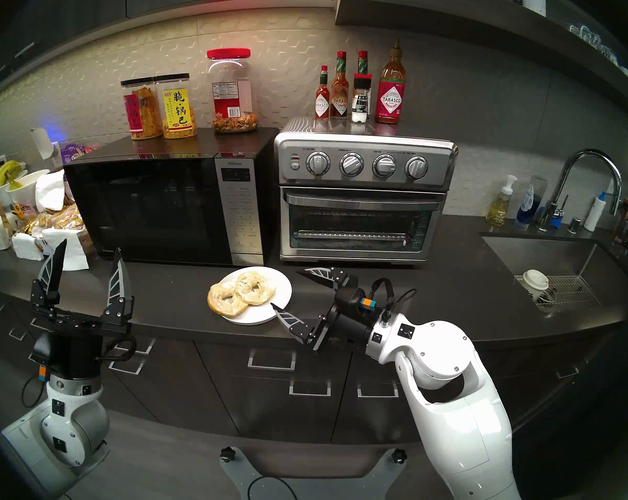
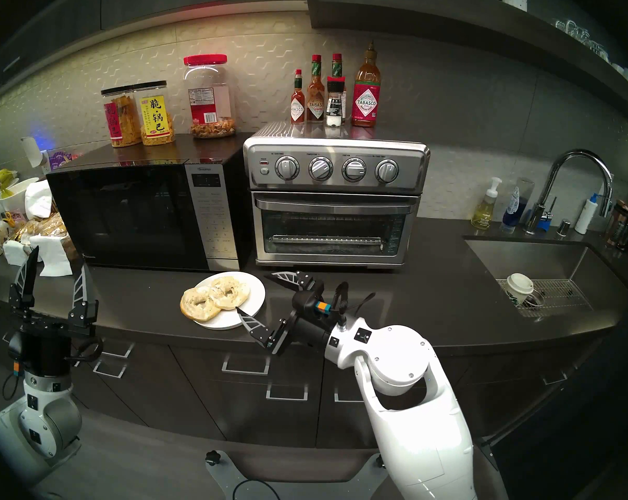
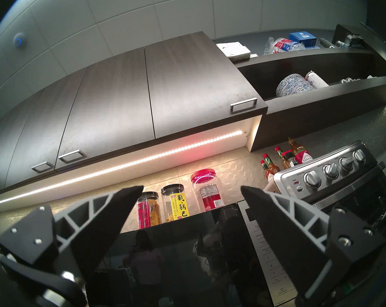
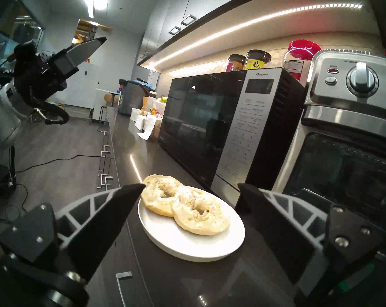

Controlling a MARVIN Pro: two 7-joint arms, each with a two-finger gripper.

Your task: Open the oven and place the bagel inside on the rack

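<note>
The stainless toaster oven (image 1: 363, 196) stands on the counter with its glass door shut. The wire rack (image 1: 348, 236) shows through the glass. The bagel (image 1: 241, 293), two halves with cut faces up, lies on a white plate (image 1: 272, 310) in front of the oven's left corner. My right gripper (image 1: 287, 290) is open and empty, lying level just right of the plate and pointing at it; in the right wrist view the bagel (image 4: 185, 205) sits between its fingertips (image 4: 130, 191). My left gripper (image 1: 90, 250) is open and empty, pointing up at the counter's left front.
A black microwave (image 1: 161, 207) stands left of the oven, with snack jars (image 1: 161, 107) on top. Sauce bottles (image 1: 359, 88) stand on the oven. Bread bags and napkins (image 1: 52, 228) crowd the far left. A sink (image 1: 543, 268) with a paper cup lies to the right.
</note>
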